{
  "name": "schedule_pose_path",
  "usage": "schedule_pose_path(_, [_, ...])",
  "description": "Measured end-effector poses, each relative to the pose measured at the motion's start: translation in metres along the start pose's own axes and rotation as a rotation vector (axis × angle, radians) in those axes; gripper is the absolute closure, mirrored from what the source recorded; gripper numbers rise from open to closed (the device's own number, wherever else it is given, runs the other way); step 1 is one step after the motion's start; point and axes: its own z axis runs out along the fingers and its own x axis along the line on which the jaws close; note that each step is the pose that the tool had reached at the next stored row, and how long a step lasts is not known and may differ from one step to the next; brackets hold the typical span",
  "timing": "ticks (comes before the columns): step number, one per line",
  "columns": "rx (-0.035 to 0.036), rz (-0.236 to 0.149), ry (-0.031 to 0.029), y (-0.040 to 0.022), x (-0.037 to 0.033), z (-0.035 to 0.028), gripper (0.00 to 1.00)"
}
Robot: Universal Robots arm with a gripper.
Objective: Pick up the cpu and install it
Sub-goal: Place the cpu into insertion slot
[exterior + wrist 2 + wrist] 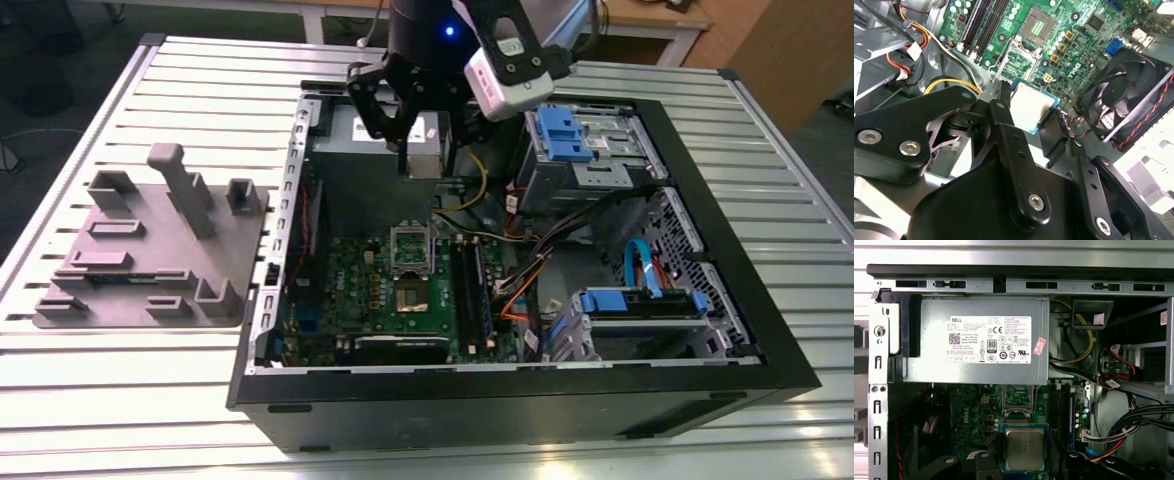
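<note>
Holding the cpu by two opposite edges between the black fingers of the gripper, closed only as far as the chip's width allows. Carrying it flat, silvery top toward the wrist cameras, green rim showing around the metal.

In the exterior view, hanging above the motherboard, well clear of it, over the end that meets the grey power supply. In both wrist views, set against the motherboard as backdrop and not touching it.

On the motherboard, near its middle: the socket, contacts bare, with its metal frame swung up.

Beside the motherboard: a black fan at one edge, bundled cables at another.

Around the motherboard: the open computer case, lying on the ribbed surface.

Outside the case, well apart from the motherboard: a grey moulded fixture on that same surface.
</note>
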Motion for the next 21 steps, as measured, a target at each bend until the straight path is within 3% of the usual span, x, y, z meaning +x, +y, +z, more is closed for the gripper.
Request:
schedule_pose_path(15, [0.0, 0.0, -0.0001, -0.0018, -0.0001, 0.0026, 0.53])
schedule_pose_path(21, [-0.0001, 0.0, -0.0001, -0.0052, -0.0003, 0.0085, 0.53])
